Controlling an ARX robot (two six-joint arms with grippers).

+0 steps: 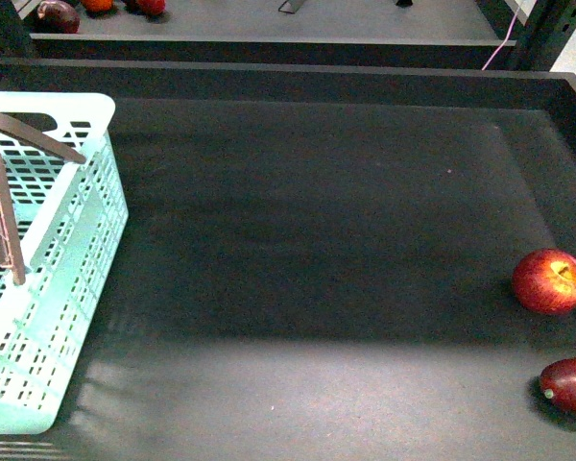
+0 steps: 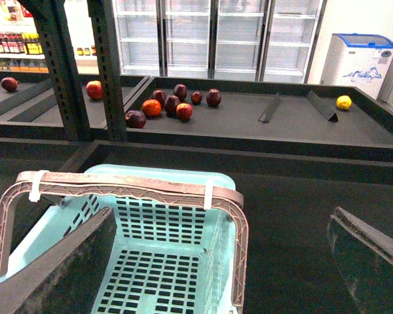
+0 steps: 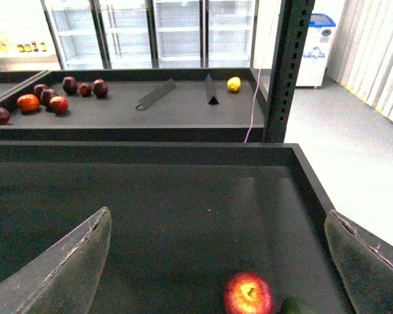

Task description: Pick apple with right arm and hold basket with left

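A wide stretch of the dark shelf floor (image 1: 317, 269) is left bare between the basket (image 1: 86, 221) at the left and the apple (image 1: 551, 281) at the right edge, and it can be crossed freely. The apple can be reached from above, from the left and from behind. Its near side is crowded by a maroon fruit (image 1: 571, 384), which lies just beside it without touching. The shelf is bounded by a raised back wall (image 1: 288, 82) and a right wall (image 3: 309, 190). The basket's opening is partly spanned by raised brown handles (image 2: 128, 190).
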